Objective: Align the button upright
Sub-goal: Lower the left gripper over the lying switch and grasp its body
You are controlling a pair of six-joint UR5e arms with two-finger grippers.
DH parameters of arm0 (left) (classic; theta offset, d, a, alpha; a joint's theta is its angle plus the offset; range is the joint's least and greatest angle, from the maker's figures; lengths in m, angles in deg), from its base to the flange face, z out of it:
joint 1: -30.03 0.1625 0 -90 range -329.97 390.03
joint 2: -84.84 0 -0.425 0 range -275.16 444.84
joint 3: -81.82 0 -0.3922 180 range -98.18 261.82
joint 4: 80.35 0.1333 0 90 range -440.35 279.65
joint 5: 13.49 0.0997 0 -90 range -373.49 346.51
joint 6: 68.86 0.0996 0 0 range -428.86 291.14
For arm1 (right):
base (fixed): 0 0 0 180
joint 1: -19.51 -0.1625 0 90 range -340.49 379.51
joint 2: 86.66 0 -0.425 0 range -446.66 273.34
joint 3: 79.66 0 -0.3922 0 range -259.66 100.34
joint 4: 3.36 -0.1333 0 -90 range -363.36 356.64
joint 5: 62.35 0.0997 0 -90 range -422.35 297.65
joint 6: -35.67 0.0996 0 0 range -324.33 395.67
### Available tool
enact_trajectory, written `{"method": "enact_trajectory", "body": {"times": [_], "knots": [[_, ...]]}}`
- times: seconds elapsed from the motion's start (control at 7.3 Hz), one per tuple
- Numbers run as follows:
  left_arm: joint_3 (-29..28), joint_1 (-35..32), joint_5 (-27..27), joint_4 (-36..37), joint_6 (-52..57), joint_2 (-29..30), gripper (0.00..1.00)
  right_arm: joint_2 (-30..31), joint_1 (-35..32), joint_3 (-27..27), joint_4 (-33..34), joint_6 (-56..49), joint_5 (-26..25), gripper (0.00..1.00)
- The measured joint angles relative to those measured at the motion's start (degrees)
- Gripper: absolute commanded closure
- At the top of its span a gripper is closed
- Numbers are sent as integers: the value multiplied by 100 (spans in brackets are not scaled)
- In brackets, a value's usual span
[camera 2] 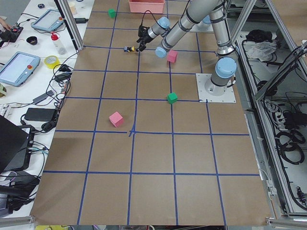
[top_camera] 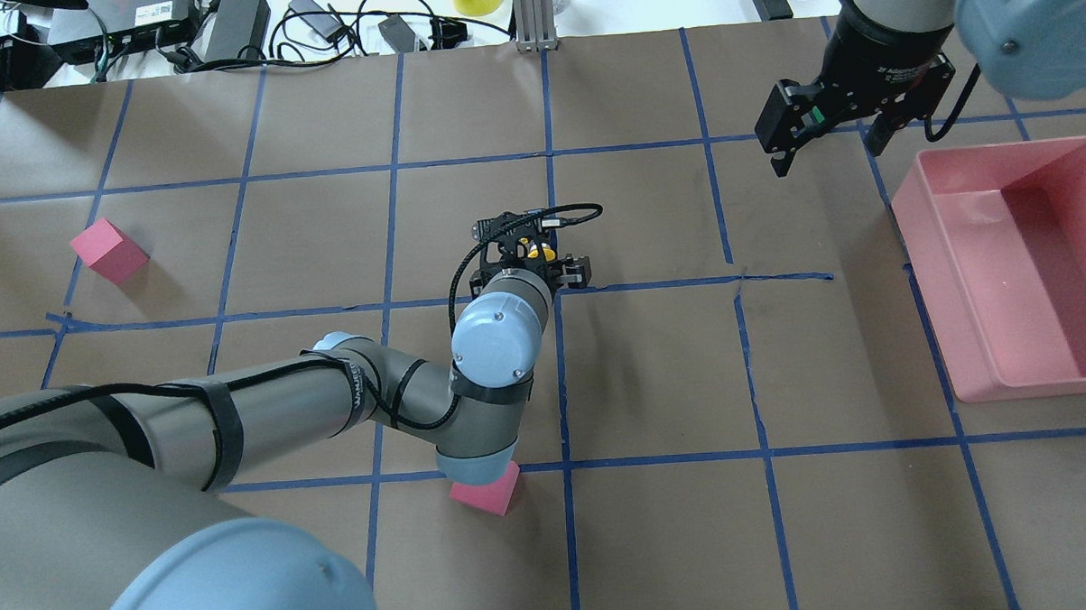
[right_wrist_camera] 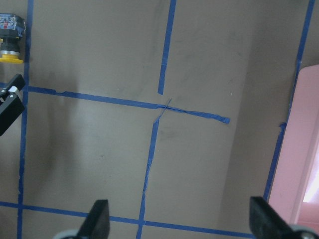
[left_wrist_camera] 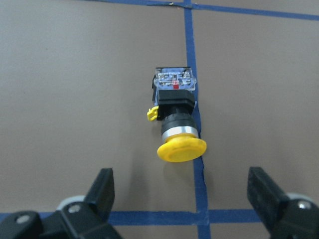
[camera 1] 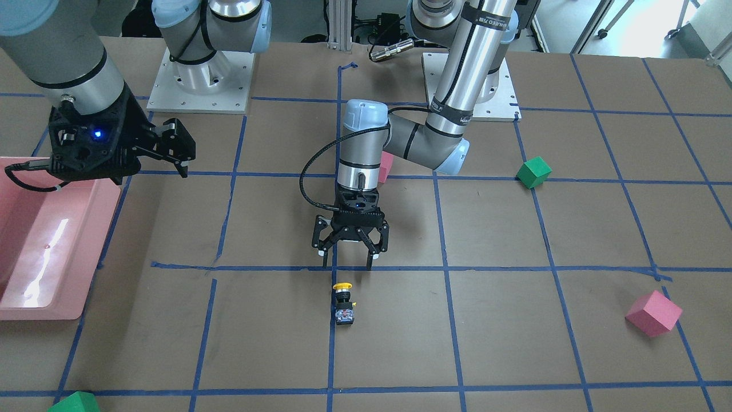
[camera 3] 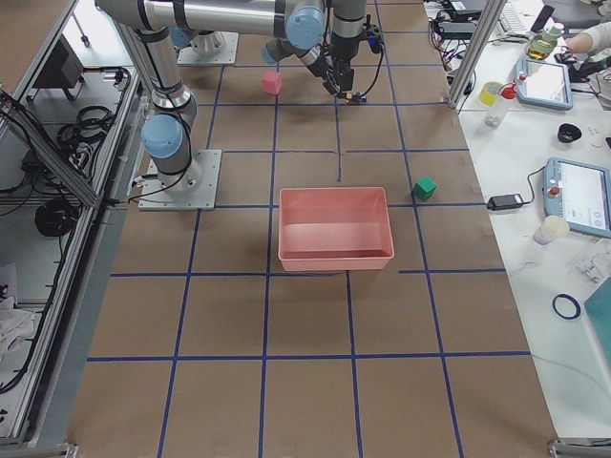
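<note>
The button [camera 1: 343, 303] lay on a tape line [camera 1: 331, 349] just beyond the left gripper [camera 1: 347, 263] (cap toward it), the bin [camera 1: 46, 252] far right.

button [left_wrist_camera: 178, 120]: glossy plastic, metal collar | table [camera 1: 514, 343]: matt paper

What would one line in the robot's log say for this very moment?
button: on its side, not held | left gripper: open, near its cap | right gripper: open, near pink bin
</note>
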Motion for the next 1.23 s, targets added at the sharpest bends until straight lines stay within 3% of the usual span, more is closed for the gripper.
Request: {"method": "enact_trajectory", "body": {"times": [0.55,0.96,1.23], "knots": [[-414,-10,10,52,45,487,12,188,9,-16,-63,7,36,0],[-533,-10,125,58,142,605,25,212,10,-42,-74,14,-6,0],[-520,-11,296,58,160,612,27,235,10,-32,-70,14,41,0]]}}
